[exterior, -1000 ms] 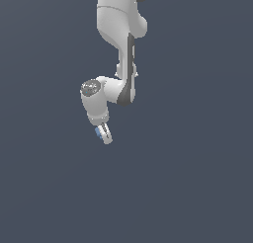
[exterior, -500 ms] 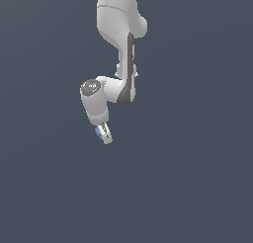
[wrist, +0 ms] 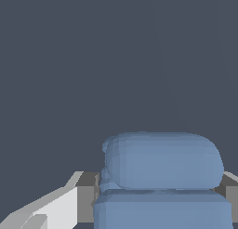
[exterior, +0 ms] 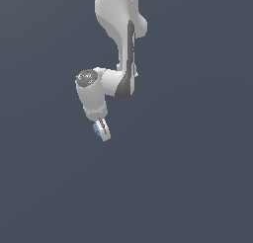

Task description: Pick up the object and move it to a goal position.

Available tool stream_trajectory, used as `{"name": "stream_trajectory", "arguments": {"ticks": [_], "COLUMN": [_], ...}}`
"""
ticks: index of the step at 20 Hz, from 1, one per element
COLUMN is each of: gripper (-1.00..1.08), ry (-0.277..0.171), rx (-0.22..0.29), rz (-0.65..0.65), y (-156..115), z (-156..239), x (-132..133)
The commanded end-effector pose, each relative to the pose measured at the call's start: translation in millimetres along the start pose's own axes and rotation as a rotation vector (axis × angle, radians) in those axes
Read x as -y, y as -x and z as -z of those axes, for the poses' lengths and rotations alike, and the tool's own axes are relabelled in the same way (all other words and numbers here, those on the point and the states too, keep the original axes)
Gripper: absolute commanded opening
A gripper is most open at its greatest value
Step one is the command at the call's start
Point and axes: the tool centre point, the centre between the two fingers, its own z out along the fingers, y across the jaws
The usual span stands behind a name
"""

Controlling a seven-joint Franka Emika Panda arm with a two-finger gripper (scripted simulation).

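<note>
Object point(exterior: 96, 129), light blue and lumpy, sits clamped between the fingers of the gripper point(exterior: 102, 131), held aloft against the flat dark grey backdrop. In the exterior view only a sliver of blue shows, at the side of the white fingertips, just below the wrist of the white arm point(exterior: 118, 44), whose gripper tilts downward. In the wrist view the object point(wrist: 162, 177) fills the space between the fingers point(wrist: 84, 195), its rounded upper lump stacked on a wider lower one, touching the grey pads on both sides.
</note>
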Motion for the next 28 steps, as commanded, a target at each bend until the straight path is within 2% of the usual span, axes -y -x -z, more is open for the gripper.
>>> {"name": "stream_trajectory", "arguments": {"ticks": [1,28], "gripper": [-1.0,-1.0], "ry": [-0.001,0.002], "rx": [-0.001,-0.002], "rz": [0.0,-0.002], "y": [-2.2,-34.5], "z": [19.3,295.3], "x": [1.8,31.6]}}
